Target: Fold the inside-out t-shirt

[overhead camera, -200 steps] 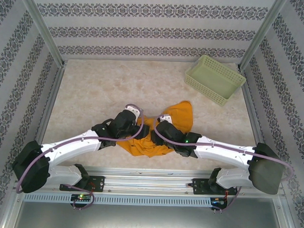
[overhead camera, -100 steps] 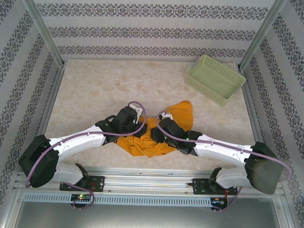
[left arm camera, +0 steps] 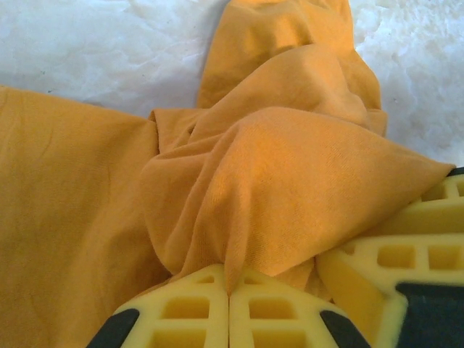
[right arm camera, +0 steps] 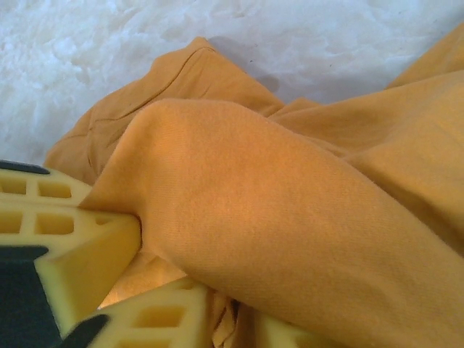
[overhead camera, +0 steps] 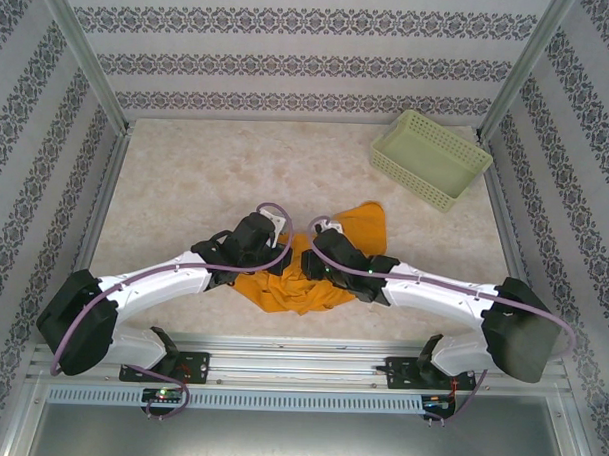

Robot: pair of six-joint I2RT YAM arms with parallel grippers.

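The inside-out t-shirt (overhead camera: 363, 226) lies crumpled in an orange heap on the table, near the front middle. Both grippers meet over its centre. My left gripper (overhead camera: 283, 259) comes in from the left, and its yellow fingers (left arm camera: 196, 304) are shut on a raised fold of the t-shirt (left arm camera: 290, 167). My right gripper (overhead camera: 311, 264) comes in from the right. At its jaws (right arm camera: 235, 326) a bunched fold of the t-shirt (right arm camera: 290, 188) is pinched between two fingers that stand close together. Each wrist view also catches the other gripper's yellow finger at the edge. No printed graphic is visible.
A pale green lattice basket (overhead camera: 430, 157) stands at the back right of the marbled table (overhead camera: 206, 175). Patterned walls and metal posts close in the table on three sides. The arm bases and a rail run along the near edge.
Both arms have barely moved over the shirt's middle. The left jaws have closed onto a fold, and the right jaws have narrowed around the cloth.
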